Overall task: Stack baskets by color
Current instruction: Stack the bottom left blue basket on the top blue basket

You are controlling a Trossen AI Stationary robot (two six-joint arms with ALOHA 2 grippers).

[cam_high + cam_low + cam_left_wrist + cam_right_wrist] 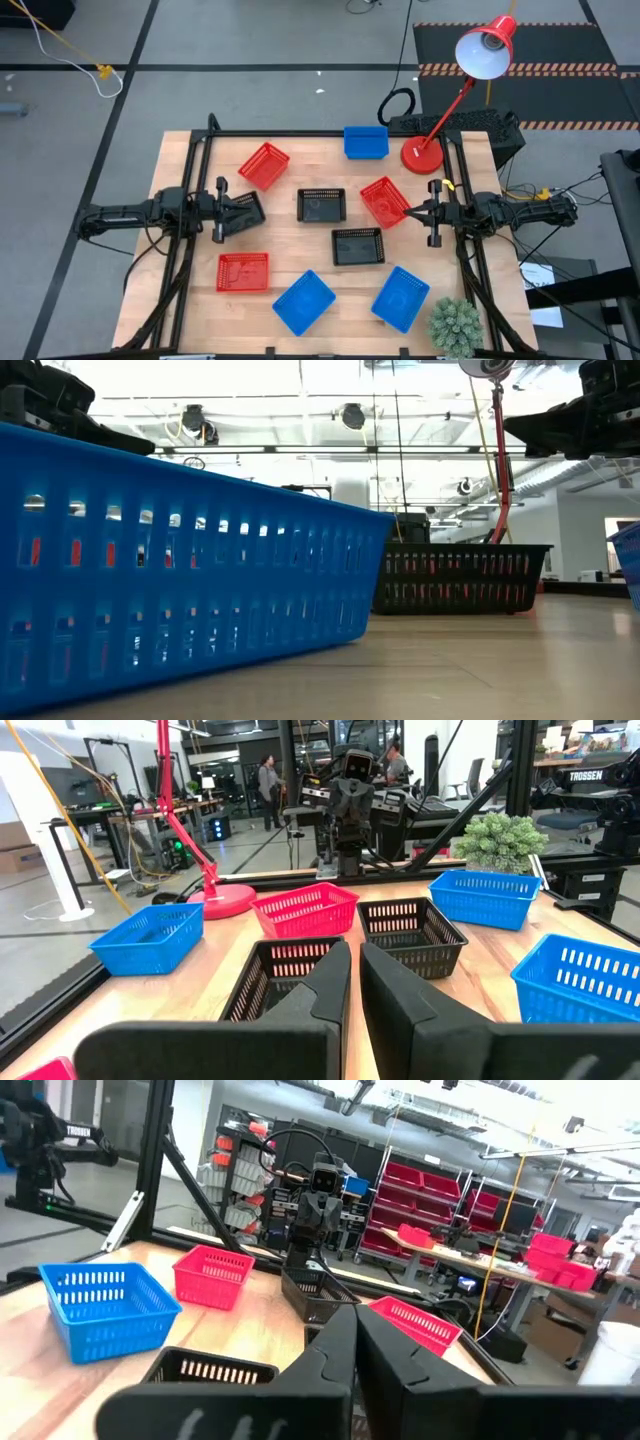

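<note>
Nine shallow lattice-walled plastic baskets lie scattered, unstacked, on the wooden table (300, 245): red at eleven o'clock (264, 165), blue at twelve (366, 141), black at centre (321, 204). The red desk lamp (423, 155) stands at one o'clock, a spiky green plant (456, 324) at five. The left gripper (240, 210) at nine rests over a black basket (247, 211), jaws nearly closed, probably empty. The right gripper (411, 213) at three is closed. The low view is partly blocked by a blue basket (180, 560).

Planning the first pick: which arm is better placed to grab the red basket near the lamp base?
Probably the right. The right gripper, shut and empty, sits right beside that red basket, while the left gripper waits across the table over a black basket.
</note>
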